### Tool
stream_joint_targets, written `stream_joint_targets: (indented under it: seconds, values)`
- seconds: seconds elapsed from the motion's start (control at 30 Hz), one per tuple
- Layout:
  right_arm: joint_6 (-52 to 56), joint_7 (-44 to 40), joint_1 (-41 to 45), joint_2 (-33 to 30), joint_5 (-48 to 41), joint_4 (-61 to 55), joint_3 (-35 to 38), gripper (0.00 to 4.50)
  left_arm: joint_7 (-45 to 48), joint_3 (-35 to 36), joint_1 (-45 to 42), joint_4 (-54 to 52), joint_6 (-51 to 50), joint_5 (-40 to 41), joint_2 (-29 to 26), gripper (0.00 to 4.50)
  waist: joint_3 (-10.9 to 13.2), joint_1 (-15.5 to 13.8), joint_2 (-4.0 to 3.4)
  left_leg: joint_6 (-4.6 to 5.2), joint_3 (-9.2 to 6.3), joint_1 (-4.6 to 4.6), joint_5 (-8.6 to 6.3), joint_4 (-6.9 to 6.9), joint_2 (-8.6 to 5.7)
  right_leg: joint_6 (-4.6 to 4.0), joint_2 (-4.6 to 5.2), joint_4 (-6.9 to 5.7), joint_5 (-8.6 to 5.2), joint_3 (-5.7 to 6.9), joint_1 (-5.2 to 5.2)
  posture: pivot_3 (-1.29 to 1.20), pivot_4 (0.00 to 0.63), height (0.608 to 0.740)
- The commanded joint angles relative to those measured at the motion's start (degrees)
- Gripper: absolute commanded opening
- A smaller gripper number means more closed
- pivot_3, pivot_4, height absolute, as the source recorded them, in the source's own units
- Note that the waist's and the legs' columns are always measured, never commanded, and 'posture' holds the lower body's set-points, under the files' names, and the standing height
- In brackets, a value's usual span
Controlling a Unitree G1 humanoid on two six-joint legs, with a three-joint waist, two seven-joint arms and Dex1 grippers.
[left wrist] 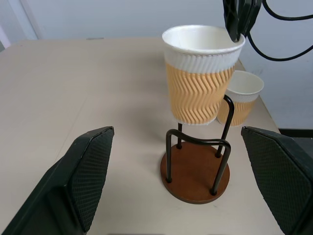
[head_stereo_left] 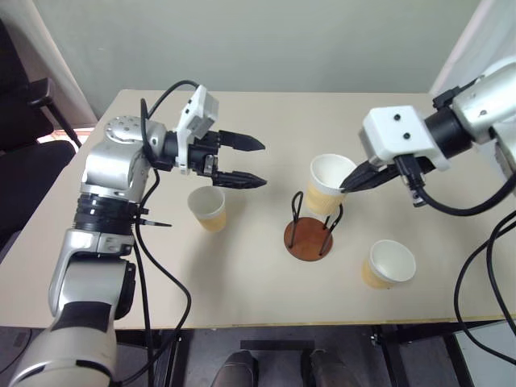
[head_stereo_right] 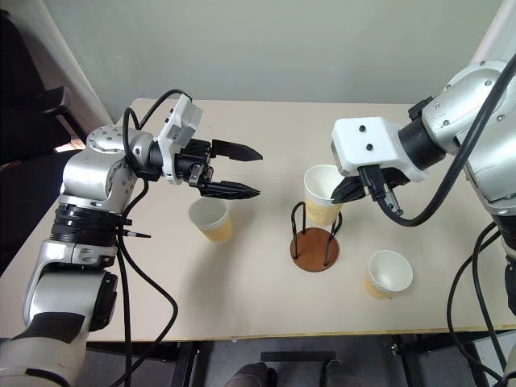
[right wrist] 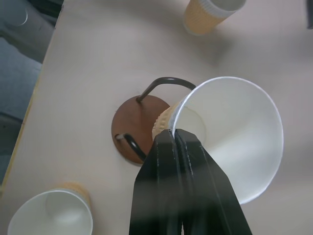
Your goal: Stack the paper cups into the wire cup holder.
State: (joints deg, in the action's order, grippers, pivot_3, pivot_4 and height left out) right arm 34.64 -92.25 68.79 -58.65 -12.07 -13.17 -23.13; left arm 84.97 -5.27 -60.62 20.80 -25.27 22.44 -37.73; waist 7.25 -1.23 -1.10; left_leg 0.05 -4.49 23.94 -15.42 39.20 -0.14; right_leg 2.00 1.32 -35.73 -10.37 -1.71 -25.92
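Observation:
My right gripper [head_stereo_left: 348,185] is shut on the rim of a tan paper cup [head_stereo_left: 330,184], pinching its wall and holding it just above the wire cup holder [head_stereo_left: 310,230], whose brown disc base and black wire loops stand mid-table. In the right wrist view the fingers [right wrist: 173,161] clamp the cup's rim [right wrist: 230,137] over the holder [right wrist: 133,129]. A second paper cup [head_stereo_left: 208,207] stands upright left of the holder, just below my left gripper [head_stereo_left: 260,163], which hovers open and points toward the holder. A third paper cup [head_stereo_left: 389,264] stands right of the holder near the table's front edge.
The beige table [head_stereo_left: 266,282] carries nothing besides the cups and holder. A dark chair [head_stereo_left: 24,145] stands off its left side. Black cables [head_stereo_left: 484,266] hang from my right arm past the table's right front corner.

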Motion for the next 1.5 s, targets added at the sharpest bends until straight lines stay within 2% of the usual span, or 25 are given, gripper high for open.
stream_joint_targets:
  seconds: [0.03,0.13,0.23,0.43,0.5,0.7,0.93,1.07,1.2,1.5]
  values:
    - [-2.2,-0.3,-1.8,-0.8,1.2,-1.8,0.1,0.02,0.4,1.1,-0.5,-1.8,0.5,0.4,-0.6,4.50,0.0,0.0,0.00,0.00,0.00,0.00,0.00,0.00,0.00,0.00,0.00,-0.01,0.00,0.00,0.00,0.00,0.150,0.740]
    - [-3.2,0.2,-3.6,-0.2,2.5,-2.5,0.1,0.02,0.2,1.1,-0.2,-2.3,0.5,0.4,-0.7,4.50,0.0,0.0,0.00,0.00,0.01,0.00,0.00,0.04,0.00,0.00,0.00,-0.04,0.00,0.00,-0.01,0.00,0.150,0.740]
    - [-2.3,0.9,-4.5,0.6,2.5,-3.3,0.6,0.57,0.0,1.1,0.2,-2.9,0.4,0.4,-0.8,4.50,0.0,0.0,0.00,-0.01,0.01,-0.01,0.01,0.06,0.00,0.00,0.00,-0.09,0.00,0.00,-0.01,0.00,0.150,0.740]
    - [1.1,6.2,-4.3,3.7,2.4,-2.4,3.5,2.64,-0.5,1.2,1.5,-3.9,0.2,0.0,-1.6,4.50,0.0,0.1,0.00,-0.01,0.00,-0.01,0.02,0.14,0.01,0.00,-0.01,-0.14,0.00,0.00,0.00,0.00,0.150,0.740]
    - [5.7,8.5,-4.0,4.5,-0.3,-2.6,6.9,3.33,-1.6,-0.6,3.6,-5.9,4.2,-4.4,-4.4,4.50,0.0,0.2,0.00,-0.01,0.01,-0.01,0.02,0.18,0.01,0.00,-0.01,-0.15,0.01,0.00,0.00,0.00,0.150,0.740]
    - [18.0,11.0,-5.5,1.4,-8.1,-4.8,15.1,3.33,-4.2,-1.0,12.8,-19.7,3.7,-9.5,-14.4,4.50,0.0,0.3,0.04,-0.02,-0.01,0.02,0.03,0.01,0.01,-0.06,-0.06,-0.03,-0.06,0.01,-0.03,0.00,0.150,0.740]
    - [20.0,10.2,-5.4,-1.9,-12.0,-1.9,16.4,3.33,-8.1,-3.5,18.6,-31.0,-1.0,-17.5,-23.2,4.50,0.0,0.3,0.04,-0.08,-0.02,-0.05,0.06,0.02,0.00,-0.16,-0.06,-0.14,-0.10,0.00,-0.02,0.00,0.150,0.740]
    - [21.1,10.3,-4.8,-1.5,-14.2,-0.7,15.9,3.33,-9.5,-4.9,20.0,-34.3,-3.2,-19.9,-24.7,4.50,0.0,0.3,0.04,-0.15,-0.02,-0.20,0.12,-0.03,0.02,-0.32,-0.05,-0.29,-0.11,-0.01,0.02,0.00,0.150,0.740]
    - [23.1,10.9,-4.0,-0.5,-16.8,0.2,16.1,3.33,-11.4,-8.0,19.7,-32.3,-1.0,-24.8,-24.4,4.50,0.0,0.4,0.04,-0.18,-0.03,-0.32,0.15,-0.09,0.05,-0.47,-0.06,-0.43,-0.10,0.00,0.02,0.00,0.150,0.740]
    - [23.6,11.6,-3.3,-0.6,-18.4,1.1,15.6,3.33,-11.9,-10.8,19.7,-28.5,1.2,-28.4,-23.2,4.50,0.0,0.5,0.04,-0.20,-0.07,-0.33,0.17,-0.15,0.06,-0.56,-0.07,-0.48,-0.12,0.02,-0.01,0.00,0.150,0.740]
